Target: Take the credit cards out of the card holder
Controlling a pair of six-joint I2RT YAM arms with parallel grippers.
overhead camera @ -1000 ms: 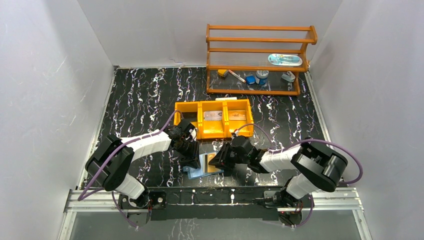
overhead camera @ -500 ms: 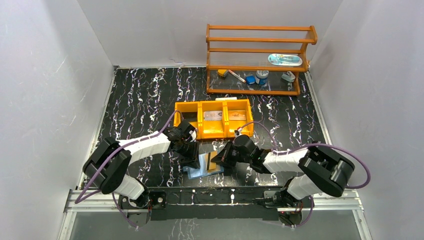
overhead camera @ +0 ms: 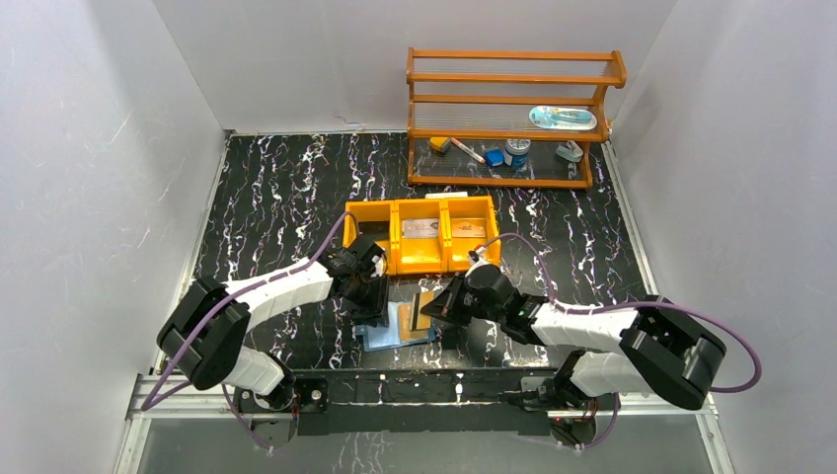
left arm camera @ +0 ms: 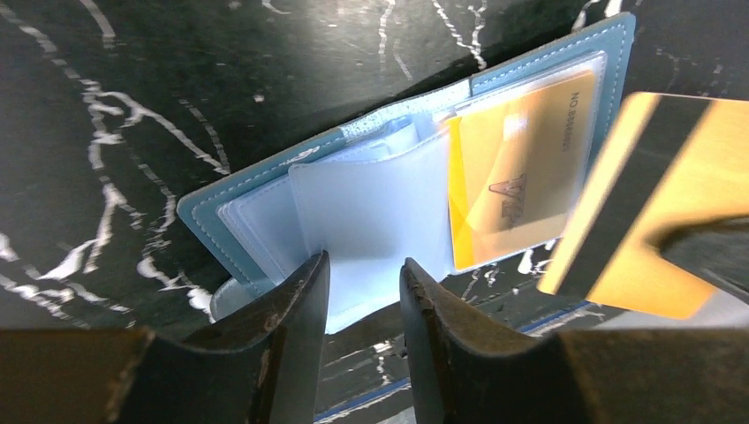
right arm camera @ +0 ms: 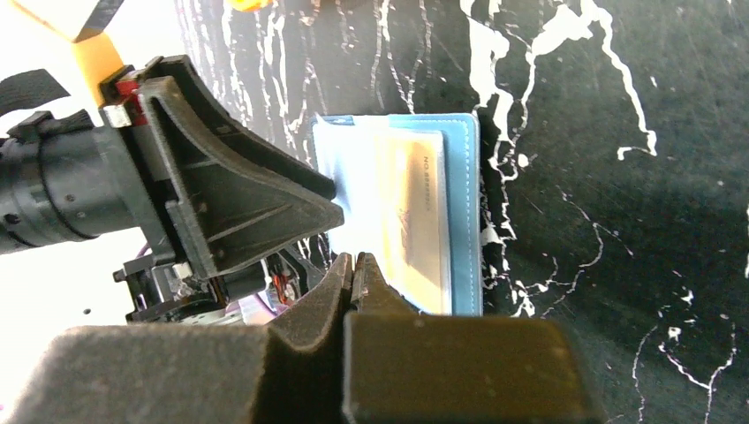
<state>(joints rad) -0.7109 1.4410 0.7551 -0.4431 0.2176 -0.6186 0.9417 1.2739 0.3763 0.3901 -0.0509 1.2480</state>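
On the marbled table (overhead camera: 276, 197) the card holder (left arm camera: 256, 179) is laid open near the front edge, apparently steadied by the left gripper (left arm camera: 364, 274) — jaws parted over a clear sleeve (left arm camera: 371, 212) — so that a striped orange card (left arm camera: 654, 203) can be pulled free, pinched in the closed right gripper (right arm camera: 353, 262); another orange card (left arm camera: 521, 168) is left pocketed.

Walls (overhead camera: 89, 148) plain white | tabletop (overhead camera: 276, 197) black, white-veined, under fingers (overhead camera: 375, 308) | orange wooden rack (overhead camera: 513, 56) well beyond them, at back wall

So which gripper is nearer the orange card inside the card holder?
Right. The right gripper hangs close by the orange card; the left gripper is at the clear sleeves, farther off.
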